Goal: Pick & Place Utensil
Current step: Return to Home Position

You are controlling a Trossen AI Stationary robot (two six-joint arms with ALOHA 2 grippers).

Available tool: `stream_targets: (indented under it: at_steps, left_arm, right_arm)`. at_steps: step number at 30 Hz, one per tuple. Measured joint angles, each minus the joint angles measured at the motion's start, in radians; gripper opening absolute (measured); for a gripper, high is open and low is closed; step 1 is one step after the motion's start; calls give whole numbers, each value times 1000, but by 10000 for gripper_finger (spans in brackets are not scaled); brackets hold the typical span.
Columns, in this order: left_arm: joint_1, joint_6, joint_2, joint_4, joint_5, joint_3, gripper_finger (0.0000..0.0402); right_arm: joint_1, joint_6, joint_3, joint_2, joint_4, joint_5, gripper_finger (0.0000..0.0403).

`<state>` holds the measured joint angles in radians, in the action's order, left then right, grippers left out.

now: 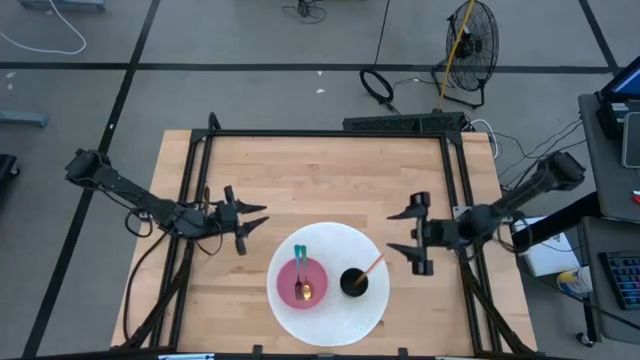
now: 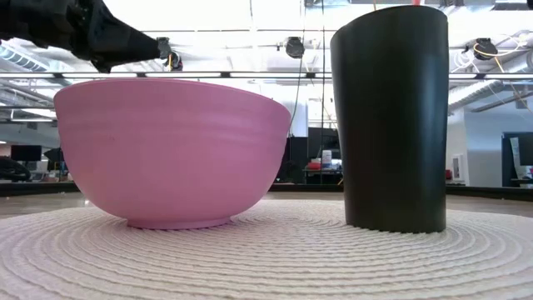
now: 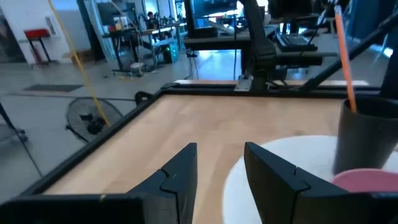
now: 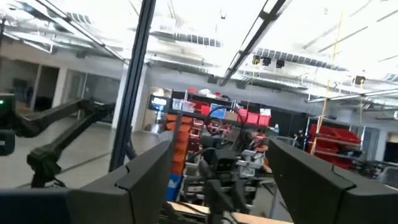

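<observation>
The left jaws are standing apart with nothing between them, hanging above the wooden surface [image 3: 205,124]. Just past them a white mat [image 3: 292,155] is lying on the wood. A black cup [image 3: 367,137] is standing upright on the mat, and an orange straw [image 3: 344,62] is leaning out of its top. The rim of a pink bowl [image 3: 370,180] is showing beside the cup. A black frame [image 3: 93,149] is edging the surface, with the right arm [image 3: 258,50] rising at the far side. A fan [image 3: 87,118] is sitting on the floor beyond.

No text, label or number can be read — anywhere.
</observation>
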<state>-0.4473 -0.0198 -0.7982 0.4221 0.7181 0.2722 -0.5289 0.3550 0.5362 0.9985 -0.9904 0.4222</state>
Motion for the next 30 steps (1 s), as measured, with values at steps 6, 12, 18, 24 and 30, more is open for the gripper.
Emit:
stream_targets:
  at_steps: [6, 12, 18, 24, 30]
  left_arm:
    - [20, -34, 0, 3, 218, 0, 136]
    - [61, -109, 1, 2, 319, 0, 136]
    - [183, 10, 2, 28, -12, 0, 136]
    - [347, 27, 3, 28, -221, 0, 136]
    - [500, 39, 25, 18, -440, 0, 136]
  right_arm:
    - [0, 66, 0, -145, 229, 137, 263]
    - [28, 64, 0, -263, 495, 205, 263]
    - [140, -60, 0, -319, 692, 150, 263]
    - [286, -125, -1, -325, 756, -58, 263]
    - [375, -156, -80, -364, 757, -84, 263]
